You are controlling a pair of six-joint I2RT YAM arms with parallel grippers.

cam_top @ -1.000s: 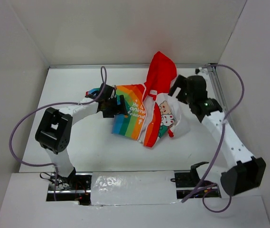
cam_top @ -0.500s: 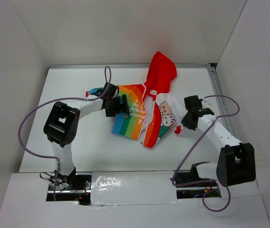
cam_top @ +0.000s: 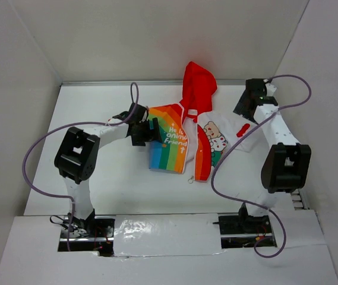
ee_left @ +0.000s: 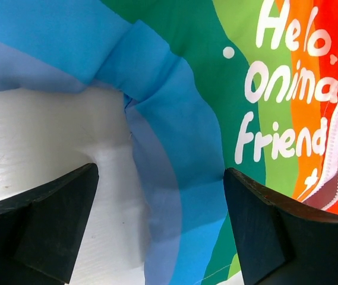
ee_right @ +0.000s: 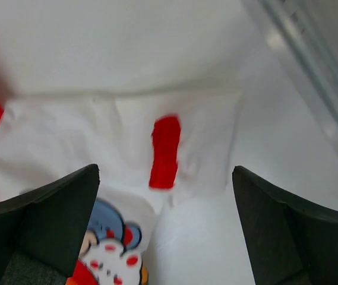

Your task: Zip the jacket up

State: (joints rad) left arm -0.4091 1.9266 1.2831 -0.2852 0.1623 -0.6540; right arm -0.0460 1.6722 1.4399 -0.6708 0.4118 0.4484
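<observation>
Flanking the jacket (cam_top: 186, 139), left fingers (ee_left: 44, 219) parted at rainbow side, right fingers (ee_right: 44, 219) parted above white sleeve

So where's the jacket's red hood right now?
Top view: the red hood lies far centre on the table, topping the jacket, just left of the right gripper.

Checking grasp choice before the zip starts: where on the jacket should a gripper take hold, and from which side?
Probably the jacket at its near hem, beside the zipper's lower end, coming from the arms' side. It lies flat, hood at the far end, so the front opening ends at that near edge, where a small pull seems to lie.
</observation>
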